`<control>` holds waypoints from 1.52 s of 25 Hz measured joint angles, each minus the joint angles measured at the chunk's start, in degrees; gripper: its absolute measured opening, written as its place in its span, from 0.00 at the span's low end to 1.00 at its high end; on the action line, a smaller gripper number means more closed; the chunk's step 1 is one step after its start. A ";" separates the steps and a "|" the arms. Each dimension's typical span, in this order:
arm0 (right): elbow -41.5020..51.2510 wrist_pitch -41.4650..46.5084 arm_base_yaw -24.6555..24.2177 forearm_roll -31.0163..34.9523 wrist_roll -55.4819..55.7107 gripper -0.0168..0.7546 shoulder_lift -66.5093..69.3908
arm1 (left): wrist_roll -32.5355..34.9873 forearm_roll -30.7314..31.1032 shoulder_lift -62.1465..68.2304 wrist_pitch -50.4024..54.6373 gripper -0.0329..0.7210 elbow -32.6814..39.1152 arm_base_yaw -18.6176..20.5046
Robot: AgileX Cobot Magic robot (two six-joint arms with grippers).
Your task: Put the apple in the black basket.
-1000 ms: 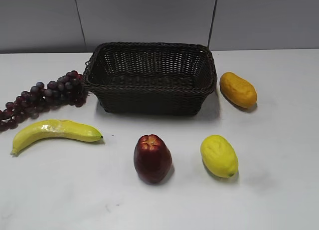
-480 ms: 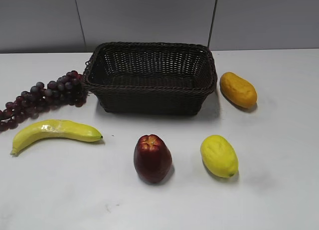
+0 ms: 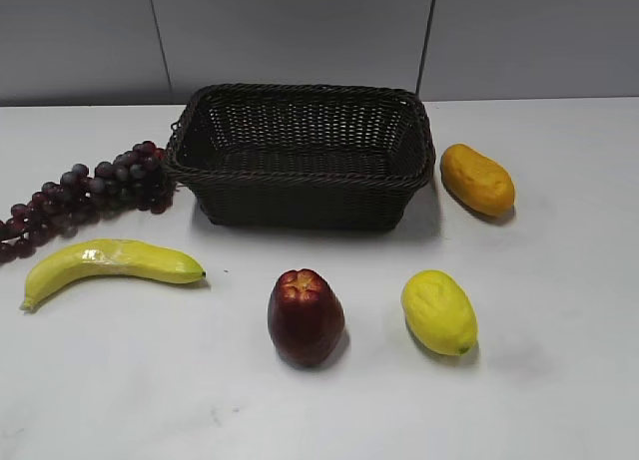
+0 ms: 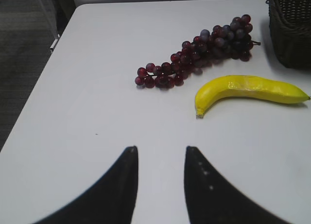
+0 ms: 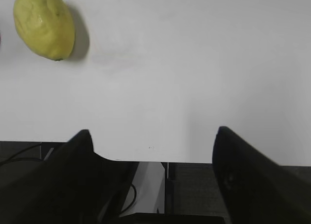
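Observation:
The dark red apple (image 3: 306, 317) stands upright on the white table, in front of the black basket (image 3: 301, 157), which is empty at the back middle. Neither gripper shows in the exterior view. In the left wrist view my left gripper (image 4: 160, 148) is open and empty over bare table, with the basket's corner (image 4: 291, 29) at the far right. In the right wrist view my right gripper (image 5: 153, 131) is wide open and empty over the table's front edge. The apple is out of both wrist views.
A yellow lemon (image 3: 438, 311) lies right of the apple, also in the right wrist view (image 5: 44, 24). An orange-yellow oblong fruit (image 3: 477, 179) lies right of the basket. A banana (image 3: 110, 263) and dark grapes (image 3: 90, 191) lie at the left, both in the left wrist view (image 4: 250, 89) (image 4: 199, 51).

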 joint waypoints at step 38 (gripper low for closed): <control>-48.86 5.42 42.75 -1.01 8.79 0.76 61.41 | 0.00 0.00 0.00 0.00 0.36 0.00 0.00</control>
